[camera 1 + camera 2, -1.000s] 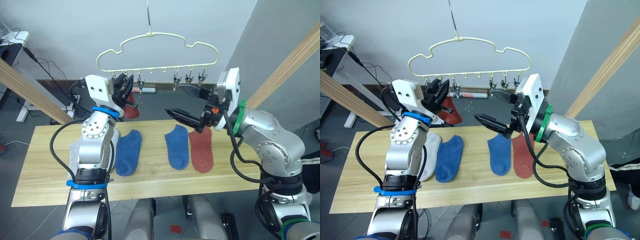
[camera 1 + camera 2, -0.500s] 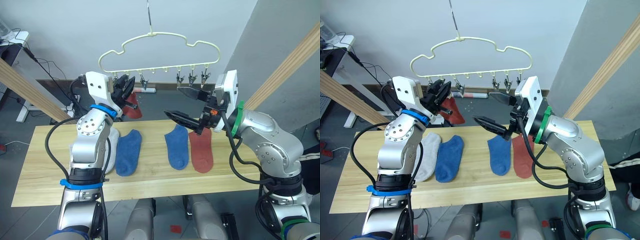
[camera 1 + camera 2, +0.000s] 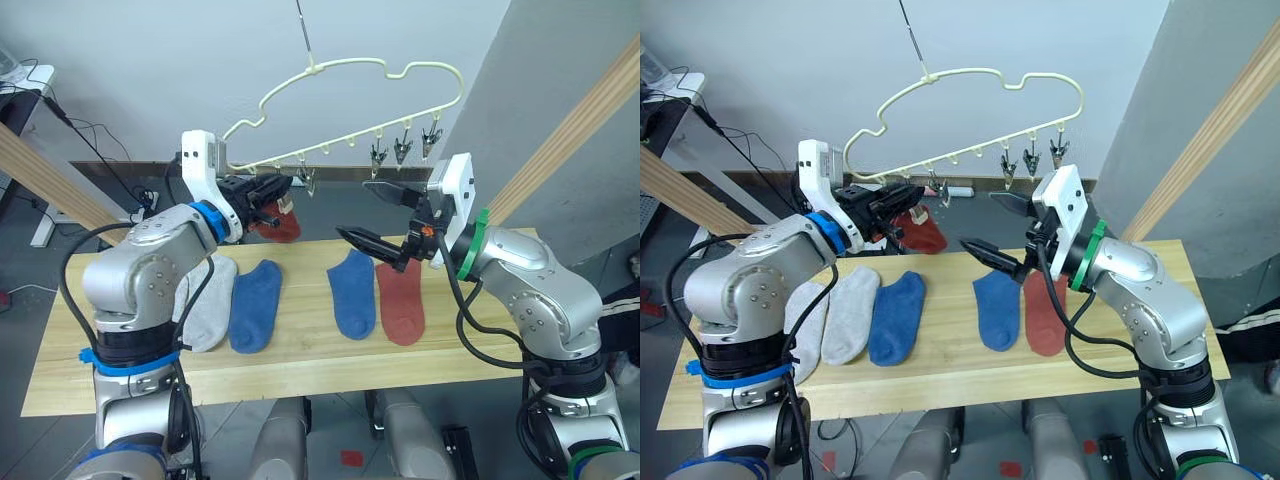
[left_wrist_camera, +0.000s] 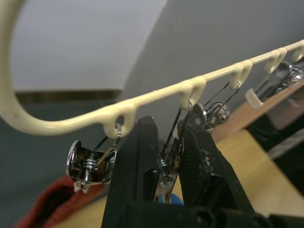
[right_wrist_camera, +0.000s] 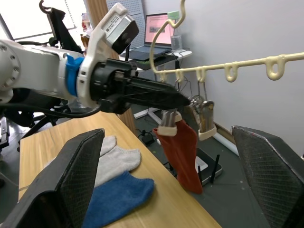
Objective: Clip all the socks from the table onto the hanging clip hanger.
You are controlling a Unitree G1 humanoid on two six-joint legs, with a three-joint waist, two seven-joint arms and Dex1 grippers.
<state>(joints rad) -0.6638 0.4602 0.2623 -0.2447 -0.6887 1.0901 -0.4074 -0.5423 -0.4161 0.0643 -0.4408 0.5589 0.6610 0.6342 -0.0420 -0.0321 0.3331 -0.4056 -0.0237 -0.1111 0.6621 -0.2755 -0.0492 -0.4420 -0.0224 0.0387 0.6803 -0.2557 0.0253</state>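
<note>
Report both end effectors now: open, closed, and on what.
Left end effector: closed on a small metal clip of the cream-yellow wire hanger.
Right end effector: open, empty, above the pale wooden table.

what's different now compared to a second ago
The clip hanger has tilted, its left end pulled down and its right end up. The left gripper, shut on a clip, has swung toward the middle, uncovering two grey socks. The right gripper stays open; the hung red sock and the socks on the table are unchanged.
</note>
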